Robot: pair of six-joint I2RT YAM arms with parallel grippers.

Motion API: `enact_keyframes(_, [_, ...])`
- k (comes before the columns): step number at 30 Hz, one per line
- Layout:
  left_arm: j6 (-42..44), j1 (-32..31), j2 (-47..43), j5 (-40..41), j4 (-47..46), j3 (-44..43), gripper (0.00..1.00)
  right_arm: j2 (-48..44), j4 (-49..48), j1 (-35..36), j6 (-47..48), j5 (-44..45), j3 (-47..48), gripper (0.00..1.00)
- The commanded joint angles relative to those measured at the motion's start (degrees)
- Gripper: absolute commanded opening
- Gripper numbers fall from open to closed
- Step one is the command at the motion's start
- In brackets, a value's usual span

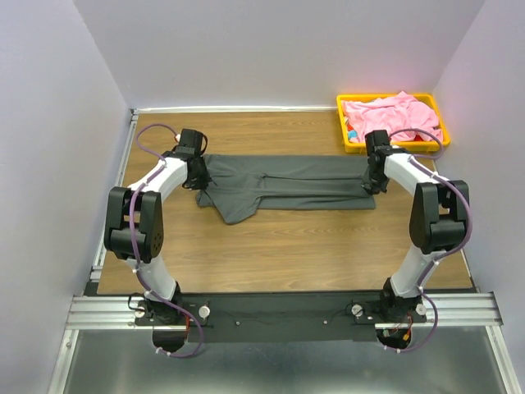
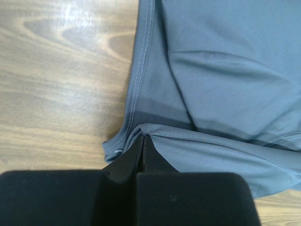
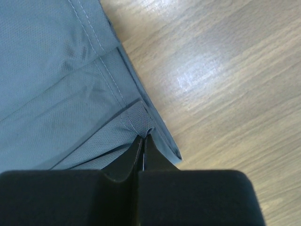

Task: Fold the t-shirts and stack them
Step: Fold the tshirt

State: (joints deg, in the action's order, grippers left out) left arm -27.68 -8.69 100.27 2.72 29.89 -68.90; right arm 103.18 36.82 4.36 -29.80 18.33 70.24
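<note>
The charcoal grey t-shirt (image 1: 283, 185) lies spread across the middle of the wooden table, folded lengthwise into a long band with one sleeve sticking out at the front left. My left gripper (image 1: 197, 174) is shut on its left end; in the left wrist view the gripper (image 2: 142, 137) pinches a raised fold of grey cloth (image 2: 211, 70). My right gripper (image 1: 373, 176) is shut on its right end; in the right wrist view the gripper (image 3: 143, 137) pinches the hem corner of the cloth (image 3: 56, 70). The pink t-shirt (image 1: 392, 116) lies crumpled in the yellow tray.
The yellow plastic tray (image 1: 343, 125) stands at the back right corner of the table, with something blue and red under the pink cloth. Pale walls close in the table on three sides. Bare wood (image 1: 287, 246) lies in front of the grey shirt.
</note>
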Motion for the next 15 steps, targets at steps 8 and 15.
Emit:
enact_keyframes(8, [-1.94, 0.51, -5.16, -1.14, -5.81, 2.28, 0.4, -2.52, -2.45, -0.84, 3.17, -1.8, 1.92, 0.45])
enact_keyframes(15, [-2.38, -1.5, -14.55, 1.14, -4.67, 5.79, 0.74, -11.4, -3.5, -0.23, 4.93, -7.5, -0.1, 0.59])
